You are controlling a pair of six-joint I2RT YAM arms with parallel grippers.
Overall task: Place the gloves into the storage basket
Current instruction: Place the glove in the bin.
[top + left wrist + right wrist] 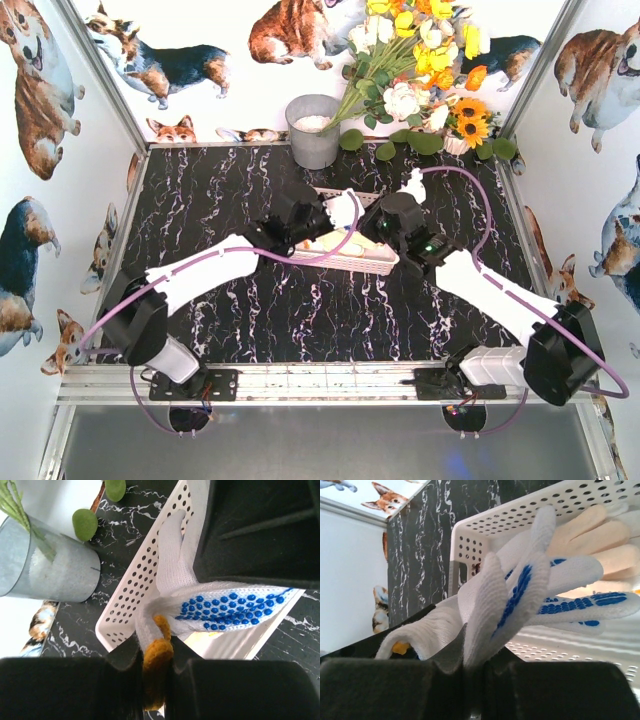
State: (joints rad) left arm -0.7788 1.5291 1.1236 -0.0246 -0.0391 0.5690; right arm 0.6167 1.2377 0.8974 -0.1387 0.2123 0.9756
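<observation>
We've got a black marbled table (215,210) inside corgi-print walls (40,100). Left gripper (157,662) pinches a dotted glove (230,607), right gripper (470,665) clamps the same glove (520,585), both over the basket (127,587).

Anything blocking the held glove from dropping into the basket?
Nothing visible. The left gripper pinches one glove by its orange cuff, the right gripper holds the same glove, dangling over the storage basket. A cream glove already inside leaves room.
</observation>
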